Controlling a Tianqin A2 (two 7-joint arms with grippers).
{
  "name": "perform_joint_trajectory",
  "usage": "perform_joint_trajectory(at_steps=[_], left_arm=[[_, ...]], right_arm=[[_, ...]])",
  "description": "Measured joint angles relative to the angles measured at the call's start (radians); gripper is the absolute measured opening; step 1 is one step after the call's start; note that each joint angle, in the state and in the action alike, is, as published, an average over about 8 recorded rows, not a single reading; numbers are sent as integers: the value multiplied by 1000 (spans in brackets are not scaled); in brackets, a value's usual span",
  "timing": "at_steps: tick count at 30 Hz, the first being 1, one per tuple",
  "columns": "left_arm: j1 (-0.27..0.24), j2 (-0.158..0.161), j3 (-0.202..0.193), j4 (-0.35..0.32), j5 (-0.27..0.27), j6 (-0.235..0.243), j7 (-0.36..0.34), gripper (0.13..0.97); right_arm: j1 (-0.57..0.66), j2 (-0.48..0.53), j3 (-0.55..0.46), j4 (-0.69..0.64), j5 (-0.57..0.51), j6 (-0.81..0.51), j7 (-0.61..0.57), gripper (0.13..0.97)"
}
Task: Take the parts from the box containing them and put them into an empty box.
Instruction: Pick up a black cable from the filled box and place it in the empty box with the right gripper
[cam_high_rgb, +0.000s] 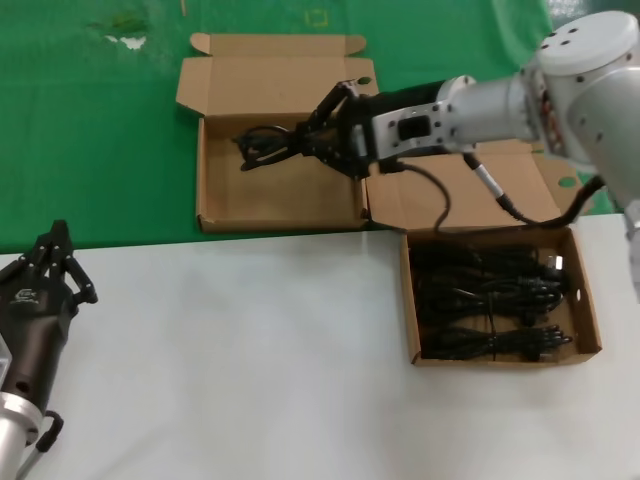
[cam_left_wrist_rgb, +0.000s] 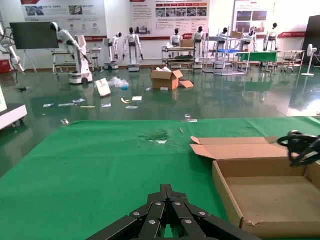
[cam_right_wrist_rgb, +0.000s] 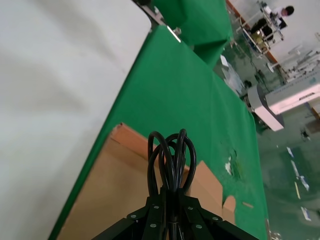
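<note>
Covering the far table: green cloth.

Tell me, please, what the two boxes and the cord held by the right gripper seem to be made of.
Both the empty box and the box of cords look like brown corrugated cardboard, matte, with folded flaps and raw cut edges. The cord bundle in the right gripper looks like black rubber or plastic sheathing, smooth and slightly glossy; the exact material cannot be told.

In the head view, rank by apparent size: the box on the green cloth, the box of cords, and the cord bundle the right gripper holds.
1. Box on the green cloth, flap included.
2. Box of cords, only slightly smaller, also nearer the camera.
3. Cord bundle in the right gripper.
</note>
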Motion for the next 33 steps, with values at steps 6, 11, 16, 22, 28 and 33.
perform_joint_trajectory(at_steps=[6,11,16,22,28,33], left_arm=[[0,0,0,0,0,0,0,140],[0,0,0,0,0,0,0,140],[0,0,0,0,0,0,0,140],[0,0,0,0,0,0,0,140],[0,0,0,0,0,0,0,140],[0,0,0,0,0,0,0,140]], right_arm=[[-18,-39,4,-5,-3,96,-14,169],[-41,-64,6,-7,-7,172,-27,169],[-65,-82,6,-8,-9,231,-44,169],[-93,-95,-35,5,49,272,-75,169],[-115,-100,-175,31,206,297,-99,169],[-125,-100,-309,47,350,318,-114,169]])
